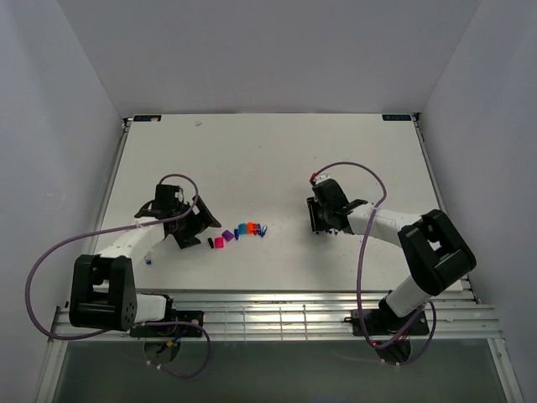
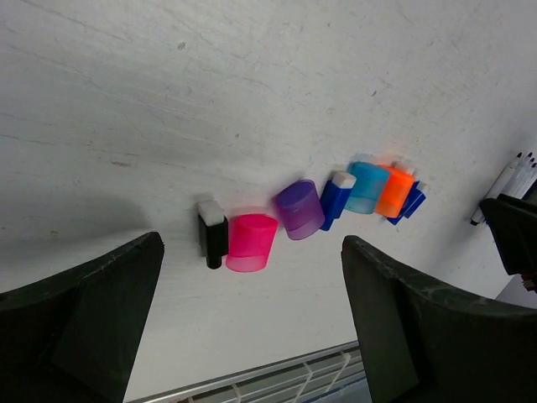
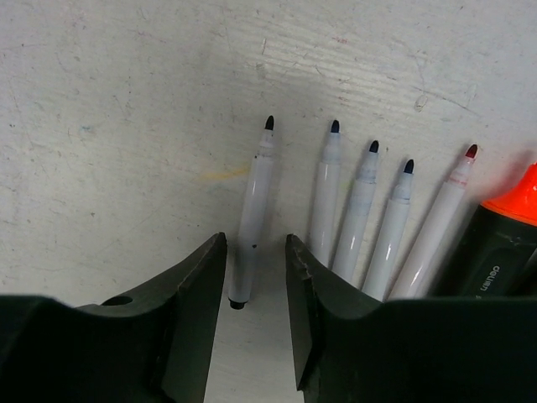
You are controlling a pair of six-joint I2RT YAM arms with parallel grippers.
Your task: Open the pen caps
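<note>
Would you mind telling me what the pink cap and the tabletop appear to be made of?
Pink cap: likely translucent plastic, smooth, as its open rim looks lighter and see-through. Tabletop: probably painted or laminated board, matte white, scuffed and speckled.

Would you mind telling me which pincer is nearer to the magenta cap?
Left. The left pincer hangs just left of the magenta cap; the right pincer sits well to its right, over the white pens.

Right wrist: four white pen barrels point(image 3: 359, 210), rear ends hidden behind a finger point(image 3: 352, 336) of the right gripper point(image 3: 254, 260). Orange-tipped highlighter point(image 3: 495, 252) cut off by picture edge. Top view: caps point(image 1: 243, 231) toward near edge of desk point(image 1: 277, 159), small but told apart by colour. Left wrist: pens point(image 2: 502, 189) partly cut off, blurred.
</note>
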